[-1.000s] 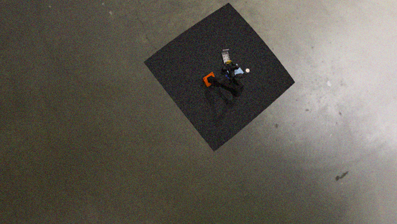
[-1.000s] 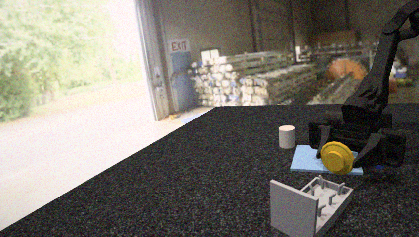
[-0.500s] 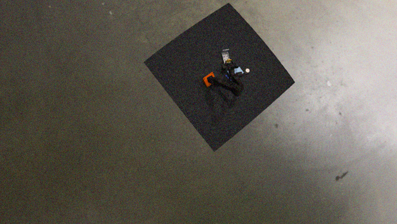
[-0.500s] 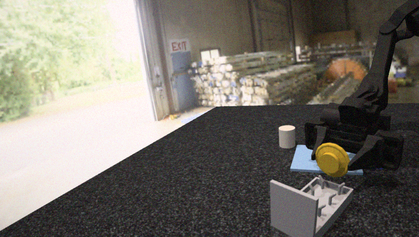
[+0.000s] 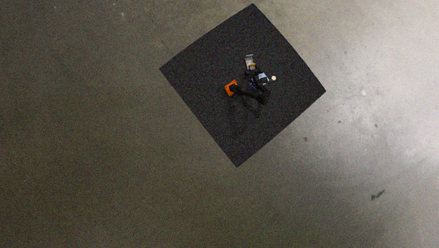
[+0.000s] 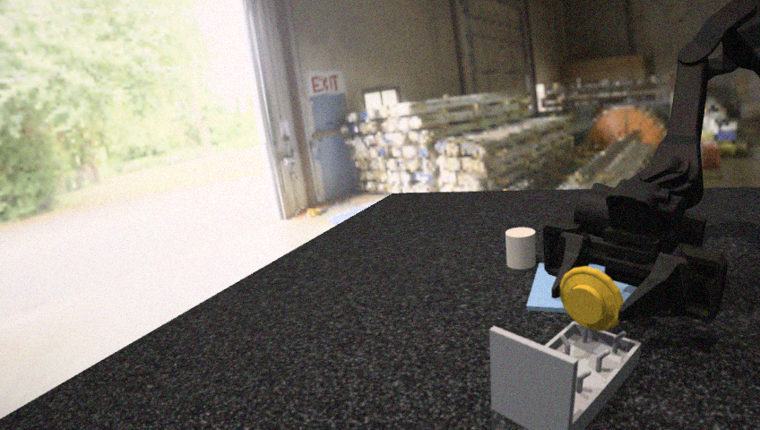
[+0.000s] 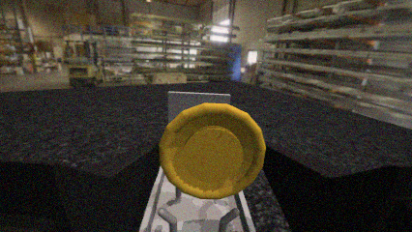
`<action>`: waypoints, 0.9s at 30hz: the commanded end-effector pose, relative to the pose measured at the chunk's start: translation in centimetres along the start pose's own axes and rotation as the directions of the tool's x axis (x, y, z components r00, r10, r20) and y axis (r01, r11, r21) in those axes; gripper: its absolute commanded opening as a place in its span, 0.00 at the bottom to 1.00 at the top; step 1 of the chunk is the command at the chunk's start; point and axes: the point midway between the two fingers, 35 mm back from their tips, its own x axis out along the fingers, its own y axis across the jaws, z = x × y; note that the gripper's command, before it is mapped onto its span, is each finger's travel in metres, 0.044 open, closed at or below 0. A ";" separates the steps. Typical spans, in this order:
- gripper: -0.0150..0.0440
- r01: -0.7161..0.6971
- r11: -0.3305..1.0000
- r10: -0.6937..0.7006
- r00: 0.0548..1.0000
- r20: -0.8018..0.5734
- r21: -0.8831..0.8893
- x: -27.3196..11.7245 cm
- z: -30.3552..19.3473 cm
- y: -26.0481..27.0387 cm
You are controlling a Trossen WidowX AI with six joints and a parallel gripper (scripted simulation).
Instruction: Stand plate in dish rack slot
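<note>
Yellow round plate [image 6: 591, 297] with raised rim, held on edge, upright, above pegged end of dish rack [image 6: 565, 373], not yet between rails. Grey dish rack resting on dark speckled tabletop [image 6: 341, 319]: open tray with short upright pegs and one tall flat end wall.

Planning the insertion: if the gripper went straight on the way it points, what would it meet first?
Probably the dish rack: its tall grey end wall stands directly beyond the upright yellow plate clamped in the gripper. Depth is unclear.
</note>
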 end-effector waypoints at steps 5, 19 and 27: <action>0.25 -0.006 1.000 0.006 1.000 0.000 0.005 0.6 -0.1 0.6; 0.25 0.003 1.000 -0.003 1.000 -0.007 0.001 0.6 -1.5 0.7; 0.25 0.003 1.000 -0.003 1.000 -0.007 0.001 0.6 -1.5 0.7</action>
